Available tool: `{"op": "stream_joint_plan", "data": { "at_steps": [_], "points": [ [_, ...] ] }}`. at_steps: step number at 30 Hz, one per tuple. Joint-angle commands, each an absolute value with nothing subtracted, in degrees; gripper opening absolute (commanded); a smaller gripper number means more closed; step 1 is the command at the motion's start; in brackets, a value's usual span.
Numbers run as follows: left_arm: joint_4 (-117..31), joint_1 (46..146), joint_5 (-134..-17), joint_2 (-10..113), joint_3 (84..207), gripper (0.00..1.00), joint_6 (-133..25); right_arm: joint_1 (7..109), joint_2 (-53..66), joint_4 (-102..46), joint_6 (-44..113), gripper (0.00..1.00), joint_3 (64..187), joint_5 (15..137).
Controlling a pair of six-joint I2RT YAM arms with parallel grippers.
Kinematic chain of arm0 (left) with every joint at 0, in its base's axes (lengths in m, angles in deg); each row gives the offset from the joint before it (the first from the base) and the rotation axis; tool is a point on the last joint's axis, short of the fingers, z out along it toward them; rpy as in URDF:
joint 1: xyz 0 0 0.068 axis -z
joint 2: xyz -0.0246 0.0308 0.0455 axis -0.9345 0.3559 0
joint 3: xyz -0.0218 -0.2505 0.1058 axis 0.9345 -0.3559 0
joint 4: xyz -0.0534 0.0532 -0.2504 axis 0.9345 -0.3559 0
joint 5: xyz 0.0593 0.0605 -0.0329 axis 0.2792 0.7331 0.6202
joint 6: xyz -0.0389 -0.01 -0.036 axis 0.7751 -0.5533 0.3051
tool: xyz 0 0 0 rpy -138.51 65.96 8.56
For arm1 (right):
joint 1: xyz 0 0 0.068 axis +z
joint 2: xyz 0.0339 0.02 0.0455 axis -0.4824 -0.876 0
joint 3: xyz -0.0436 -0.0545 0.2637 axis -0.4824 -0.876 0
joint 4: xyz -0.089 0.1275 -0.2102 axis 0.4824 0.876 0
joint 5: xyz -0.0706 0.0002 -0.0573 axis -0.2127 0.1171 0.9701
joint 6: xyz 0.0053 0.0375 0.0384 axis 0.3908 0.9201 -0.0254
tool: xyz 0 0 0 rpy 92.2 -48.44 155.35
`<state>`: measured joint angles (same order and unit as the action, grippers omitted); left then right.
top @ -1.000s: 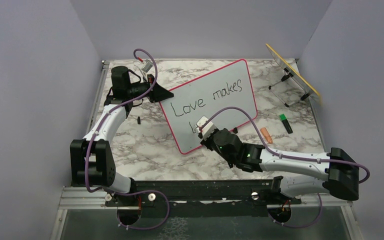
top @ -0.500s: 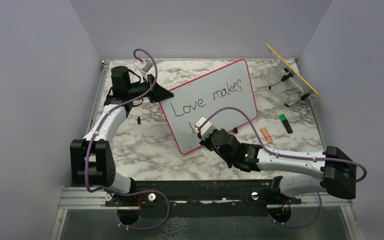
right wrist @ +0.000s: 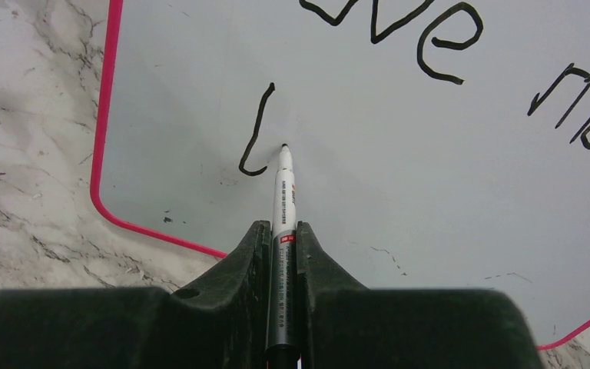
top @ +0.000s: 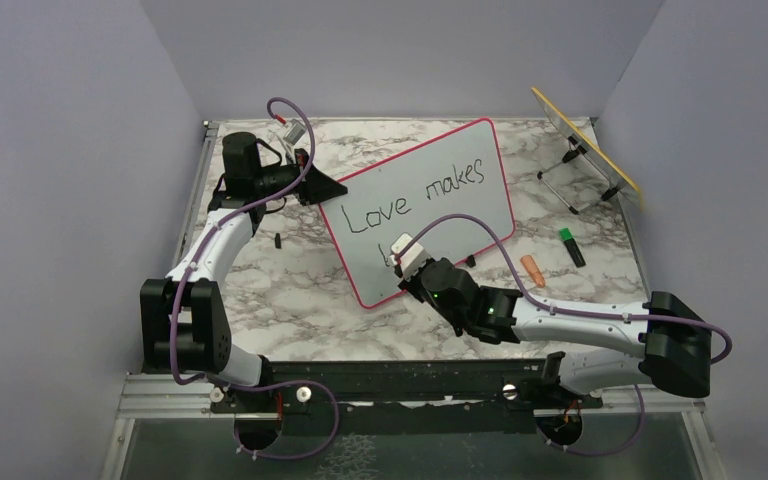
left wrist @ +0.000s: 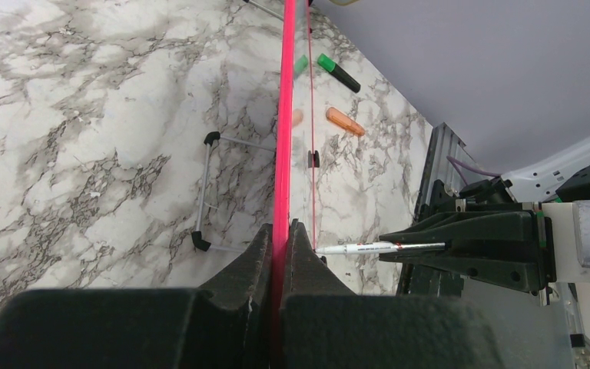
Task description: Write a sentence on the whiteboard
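Observation:
The whiteboard (top: 440, 215) with a pink-red frame stands tilted on the marble table. It reads "Love makes" (top: 415, 198) on the top line and a single "l" (right wrist: 255, 132) on the second line. My left gripper (top: 335, 187) is shut on the board's left edge (left wrist: 283, 138). My right gripper (top: 400, 262) is shut on a white-and-grey marker (right wrist: 282, 231). The marker's black tip (right wrist: 284, 146) sits on the board just right of the "l". The marker also shows in the left wrist view (left wrist: 369, 247).
A yellow-edged panel (top: 585, 142) on a wire stand is at the back right. A green-capped marker (top: 571, 246) and an orange cap (top: 532, 269) lie right of the board. The board's wire feet (left wrist: 207, 192) rest on the marble.
My right arm has shifted slightly left along the board's second line; the left arm and board have not moved.

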<state>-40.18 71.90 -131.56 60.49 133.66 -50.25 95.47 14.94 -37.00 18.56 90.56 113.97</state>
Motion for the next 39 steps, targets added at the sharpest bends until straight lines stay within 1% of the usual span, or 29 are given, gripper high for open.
{"op": "stream_joint_plan", "data": {
  "at_steps": [1, 10, 20, 39],
  "points": [
    [-45.0, 72.2, -125.8, 62.2, 132.6, 0.0, -54.2, 94.6, 14.6, -36.8, 19.2, 0.01, 90.0, 116.5],
    [-45.0, 72.0, -125.7, 62.3, 132.6, 0.0, -54.2, 94.6, 19.1, -35.8, 18.9, 0.01, 88.9, 112.3],
    [-45.0, 72.0, -125.7, 62.3, 132.6, 0.0, -54.2, 94.6, 18.7, -35.6, 19.9, 0.01, 88.1, 109.2],
    [-45.0, 72.0, -125.8, 62.4, 132.6, 0.0, -54.1, 94.5, 17.2, -39.0, 19.8, 0.01, 87.7, 112.2]
  ]
}}
